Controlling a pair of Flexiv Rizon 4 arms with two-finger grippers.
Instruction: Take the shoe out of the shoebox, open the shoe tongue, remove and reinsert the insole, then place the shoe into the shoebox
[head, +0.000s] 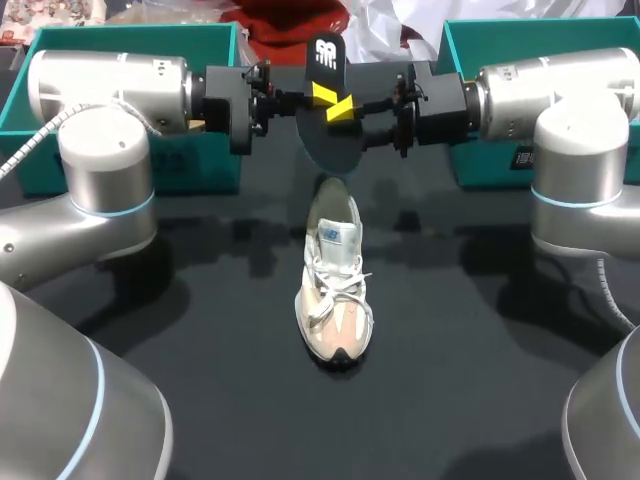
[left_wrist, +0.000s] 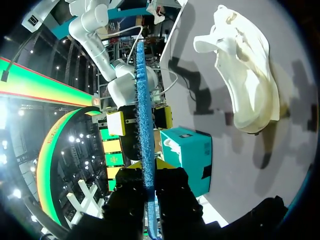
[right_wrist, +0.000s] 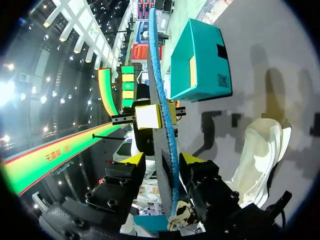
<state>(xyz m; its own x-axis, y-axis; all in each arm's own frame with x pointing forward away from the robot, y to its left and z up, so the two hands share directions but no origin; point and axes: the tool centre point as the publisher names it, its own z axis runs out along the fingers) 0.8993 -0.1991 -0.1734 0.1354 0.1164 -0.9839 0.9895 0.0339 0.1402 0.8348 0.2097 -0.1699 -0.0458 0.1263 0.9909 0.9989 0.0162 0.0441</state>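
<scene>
Insole (head: 328, 148) (left_wrist: 142, 100) (right_wrist: 162, 100): out of the shoe, held upright on its edge in the air over the bench (head: 470, 330), above and behind the shoe
Left jaws: clamped on the insole, a finger pressed to each face; the left arm (head: 110, 85) comes in level from its side
Right jaws: apart, one finger on each side of the insole with a gap at one face; the right arm (head: 560, 85) faces the left across it
Why held so: I read it as a mid-air hand-over or regrip, to turn the insole for going back in
Shoe (head: 335, 290) (left_wrist: 247, 80) (right_wrist: 260, 160): on its sole mid-bench, toe toward the robot, opening free beneath the insole
Shoe's look: pale cream runner, white laces slack, blue label on the tongue, dark patch at the toe
Insole's look: thin, dark grey on one face, blue on the other, a white mark at one end
Left teal box (head: 190, 165), right teal box (head: 480, 165): at the bench's far sides, well apart from the shoe; which is lid I cannot tell
Stage: removal looks done, reinsertion not yet
</scene>
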